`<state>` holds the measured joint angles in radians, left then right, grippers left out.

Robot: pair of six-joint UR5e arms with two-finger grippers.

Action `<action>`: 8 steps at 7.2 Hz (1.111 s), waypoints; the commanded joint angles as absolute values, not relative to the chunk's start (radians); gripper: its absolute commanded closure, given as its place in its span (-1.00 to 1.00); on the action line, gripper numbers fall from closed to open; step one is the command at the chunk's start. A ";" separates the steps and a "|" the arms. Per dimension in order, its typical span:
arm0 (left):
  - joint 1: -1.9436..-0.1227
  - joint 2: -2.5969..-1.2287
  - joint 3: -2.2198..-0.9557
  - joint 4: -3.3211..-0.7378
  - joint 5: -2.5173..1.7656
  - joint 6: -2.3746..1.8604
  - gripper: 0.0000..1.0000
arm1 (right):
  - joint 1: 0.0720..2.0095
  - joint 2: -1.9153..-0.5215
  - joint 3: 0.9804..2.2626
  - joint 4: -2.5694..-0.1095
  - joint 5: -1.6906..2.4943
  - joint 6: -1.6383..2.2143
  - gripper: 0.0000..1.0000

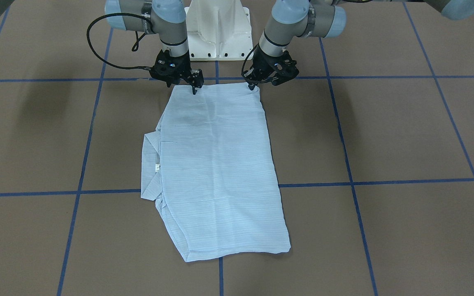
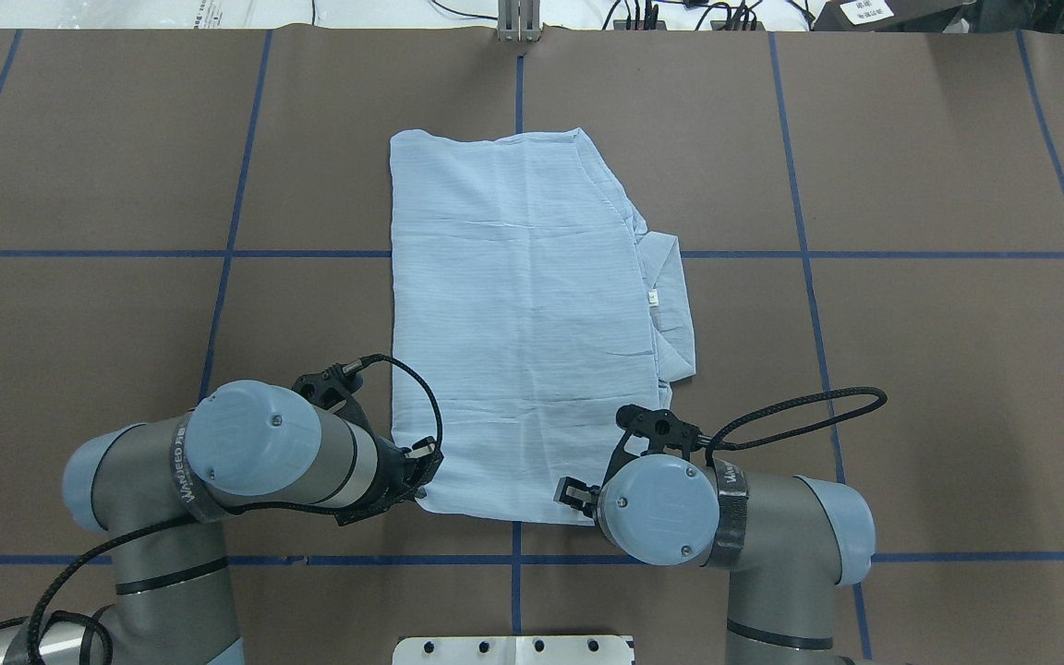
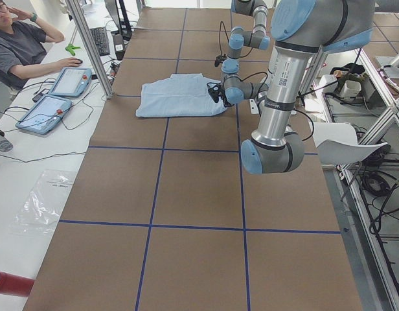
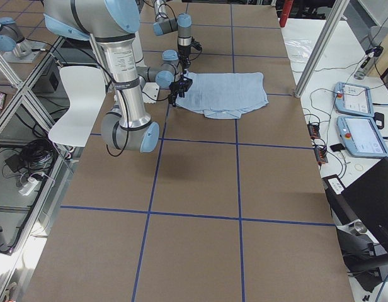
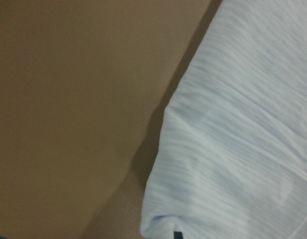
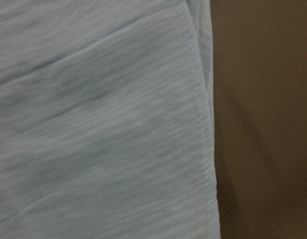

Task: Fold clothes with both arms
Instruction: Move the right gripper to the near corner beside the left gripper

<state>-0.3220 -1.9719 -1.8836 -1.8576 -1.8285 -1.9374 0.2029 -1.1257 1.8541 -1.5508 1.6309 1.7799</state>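
Working the shirt (image 1: 220, 164), a long strip flat mid-table (image 1: 385, 131) w/ L hand (image 1: 254, 85) & R hand (image 1: 194, 87) at its near corners (can't tell if L's pinched; R's open), I'd grab all layers, lift level & carry fwd in sync.

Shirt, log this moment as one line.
shirt: partly folded, flat | left fingers: at robot-side corner | right fingers: at robot-side corner | grasp: unclear
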 commanded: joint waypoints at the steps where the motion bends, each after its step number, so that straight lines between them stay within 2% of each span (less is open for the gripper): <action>1: -0.324 -1.971 -1.884 -1.858 -1.829 -1.937 1.00 | 0.202 -1.126 1.853 -1.551 1.635 1.779 -1.00; 2: -0.324 -1.973 -1.884 -1.858 -1.829 -1.937 1.00 | 0.202 -1.124 1.852 -1.551 1.635 1.781 -0.89; 5: -0.328 -1.973 -1.884 -1.858 -1.829 -1.942 1.00 | 0.204 -1.126 1.852 -1.551 1.635 1.779 -0.36; 8: -0.337 -1.973 -1.884 -1.858 -1.829 -1.942 1.00 | 0.204 -1.126 1.856 -1.551 1.637 1.779 0.53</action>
